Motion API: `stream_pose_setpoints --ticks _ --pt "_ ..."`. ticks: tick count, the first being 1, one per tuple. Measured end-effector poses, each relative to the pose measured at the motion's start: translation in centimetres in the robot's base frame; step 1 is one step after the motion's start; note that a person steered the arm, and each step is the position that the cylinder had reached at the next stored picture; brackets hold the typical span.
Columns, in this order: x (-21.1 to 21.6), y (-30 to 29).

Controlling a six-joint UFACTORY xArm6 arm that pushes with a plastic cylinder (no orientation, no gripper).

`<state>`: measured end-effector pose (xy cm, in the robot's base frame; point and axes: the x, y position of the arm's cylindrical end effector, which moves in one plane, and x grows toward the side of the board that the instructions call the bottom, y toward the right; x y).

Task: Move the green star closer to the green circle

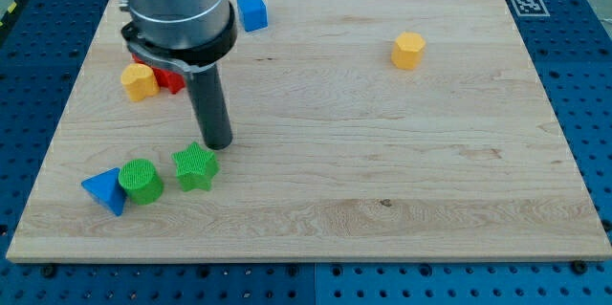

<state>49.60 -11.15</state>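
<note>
The green star (pixel 195 167) lies at the view's lower left on the wooden board (pixel 382 181). The green circle (pixel 142 181) stands just to its left, a small gap between them. My tip (pixel 218 143) is on the board just above and right of the green star, almost touching its upper right point. The rod rises from there to the arm's grey body at the view's top left.
A blue triangle (pixel 105 191) lies against the green circle's left side. A yellow block (pixel 140 82) and a red block (pixel 170 79), partly hidden by the arm, sit at the upper left. A blue cube (pixel 251 12) is at the top. A yellow hexagon (pixel 407 51) is at the upper right.
</note>
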Motion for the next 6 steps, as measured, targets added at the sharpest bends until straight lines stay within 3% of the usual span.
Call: stream_pose_setpoints --ticks 4,5,6 --pt "4.5 -0.2" --pt "3.6 1.6" --pt "1.0 10.0"
